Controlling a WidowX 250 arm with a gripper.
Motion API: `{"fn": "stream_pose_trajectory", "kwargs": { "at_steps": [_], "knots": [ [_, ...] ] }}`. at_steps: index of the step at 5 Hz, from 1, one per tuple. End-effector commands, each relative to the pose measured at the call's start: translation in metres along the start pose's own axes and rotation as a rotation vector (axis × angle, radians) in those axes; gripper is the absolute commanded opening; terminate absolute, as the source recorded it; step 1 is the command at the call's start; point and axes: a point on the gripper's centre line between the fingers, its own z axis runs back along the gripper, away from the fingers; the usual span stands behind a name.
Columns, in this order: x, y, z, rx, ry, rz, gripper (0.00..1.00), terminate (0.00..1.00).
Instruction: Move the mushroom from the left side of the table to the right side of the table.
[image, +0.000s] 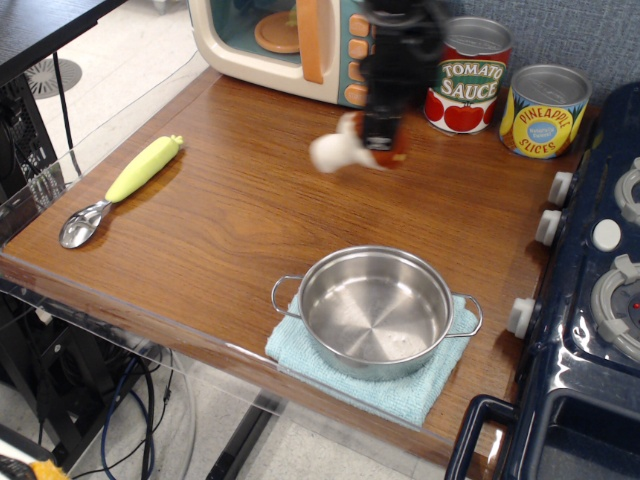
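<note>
Mushroom (350, 152), small toy with reddish-brown cap and cream stem, appears light and rigid; black gripper (381, 143) clenches its cap, carrying it sideways above the far-centre wood-grain table (220, 230).

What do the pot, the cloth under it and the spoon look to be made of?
The pot looks like polished stainless steel: bright, mirror-like reflections on wall and base. The cloth under it seems a soft woven or terry fabric, pale blue and matte, with a nubby edge. The spoon has a shiny metal-looking bowl and a light green matte handle, probably plastic.
</note>
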Motion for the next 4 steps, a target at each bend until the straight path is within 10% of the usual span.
{"fn": "stream_pose_trajectory", "kwargs": {
  "at_steps": [1,4],
  "knots": [
    [0.068,0.001,0.019,0.089,-0.038,-0.110,0.00,0.00],
    [0.099,0.012,-0.016,0.067,0.044,-0.187,0.00,0.00]
  ]
}}
